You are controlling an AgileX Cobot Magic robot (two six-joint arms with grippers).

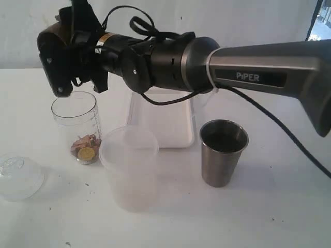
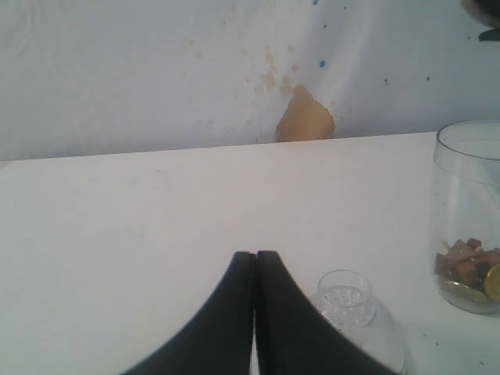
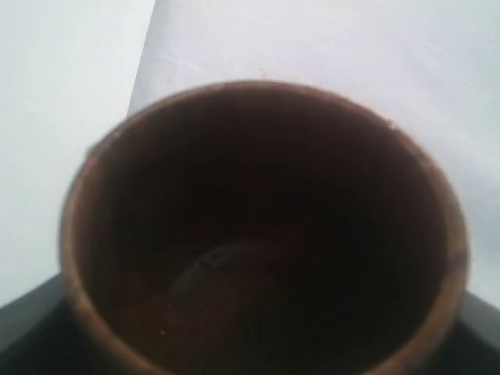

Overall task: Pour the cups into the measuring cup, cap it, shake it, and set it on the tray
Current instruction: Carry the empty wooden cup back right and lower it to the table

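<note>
My right gripper [image 1: 62, 57] reaches across to the left and is shut on the brown cup [image 1: 53, 30], held tipped on its side above the measuring cup [image 1: 76, 121]. In the right wrist view the brown cup [image 3: 258, 226] fills the frame and its dark inside looks empty. The measuring cup stands upright with brown bits and a yellow coin-like piece [image 1: 86, 153] at its bottom. The steel cup [image 1: 223, 152] stands upright to the right. The clear dome cap [image 1: 18, 178] lies at the left. My left gripper [image 2: 255, 255] is shut and empty, beside the cap [image 2: 349, 301]. The white tray [image 1: 166, 126] lies behind.
A frosted plastic tub [image 1: 129, 168] stands at the front, between the measuring cup and the steel cup. The right arm and its cable span the scene above the tray. A white wall with a tan patch [image 2: 305, 117] backs the table.
</note>
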